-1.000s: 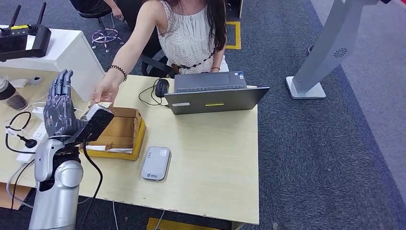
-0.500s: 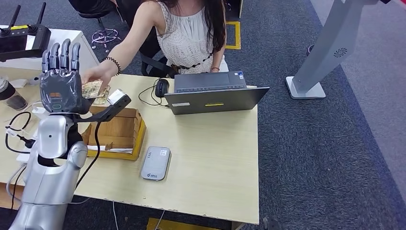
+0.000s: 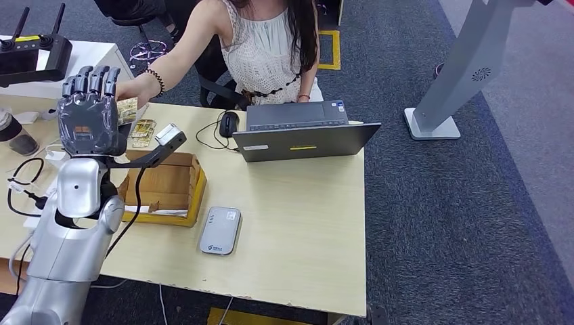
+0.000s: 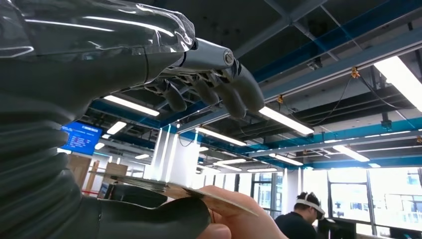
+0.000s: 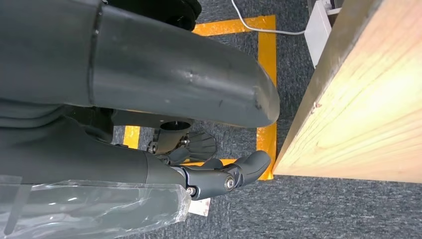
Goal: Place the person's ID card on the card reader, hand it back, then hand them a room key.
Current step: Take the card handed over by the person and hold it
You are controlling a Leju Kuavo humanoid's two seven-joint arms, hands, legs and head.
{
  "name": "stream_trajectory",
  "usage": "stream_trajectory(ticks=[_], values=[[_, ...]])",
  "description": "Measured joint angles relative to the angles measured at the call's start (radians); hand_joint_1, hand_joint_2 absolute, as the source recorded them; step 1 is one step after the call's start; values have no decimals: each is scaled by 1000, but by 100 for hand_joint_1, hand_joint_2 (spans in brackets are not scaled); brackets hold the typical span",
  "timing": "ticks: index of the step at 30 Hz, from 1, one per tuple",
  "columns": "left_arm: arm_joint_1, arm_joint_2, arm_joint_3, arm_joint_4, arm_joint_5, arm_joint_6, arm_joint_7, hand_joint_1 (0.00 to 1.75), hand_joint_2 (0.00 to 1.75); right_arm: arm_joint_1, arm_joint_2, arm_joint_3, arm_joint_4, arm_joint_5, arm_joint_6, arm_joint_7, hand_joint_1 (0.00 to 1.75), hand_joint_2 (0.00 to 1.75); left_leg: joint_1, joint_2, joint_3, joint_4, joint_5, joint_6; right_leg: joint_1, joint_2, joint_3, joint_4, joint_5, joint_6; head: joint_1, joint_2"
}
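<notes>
Holds the left hand up at the far left of the bench, back toward the head camera, fingers upright and apart, clamped on nothing. Turns the palm toward the person's hand, most likely to receive what is offered. Meets the ID card there, between the thumb and the fingers, pinched by the person and not yet taken. Shows, from the left wrist, the card's edge lying just above the thumb, with the dark fingers curled over it but clear of it; cannot tell whether thumb and card touch. Needs a closing pinch before the person lets go, or the card may drop.

Leaves two gold cards flat on the bench just beside the raised hand, then an open cardboard box, then the grey card reader near the front edge, within reach for the coming step. Keeps the laptop further right, before the person.

Lets the right hand hang low beside the bench's edge, over the carpet; cannot tell whether its fingers are apart or together.
</notes>
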Motion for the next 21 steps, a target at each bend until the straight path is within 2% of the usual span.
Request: stream_trajectory(ticks=[15,21], values=[[-1,-1,0,21,0,-1,-29,175,175,-2,4,0,0,10,3,0,0,0,0,0,0,0,0,0,0,0,0,0,0,0,0,0],[25,-30,0,19,0,29,-55,175,175,-2,9,-1,0,29,4,2,0,0,0,0,0,0,0,0,0,0,0,0,0,0,0,0]])
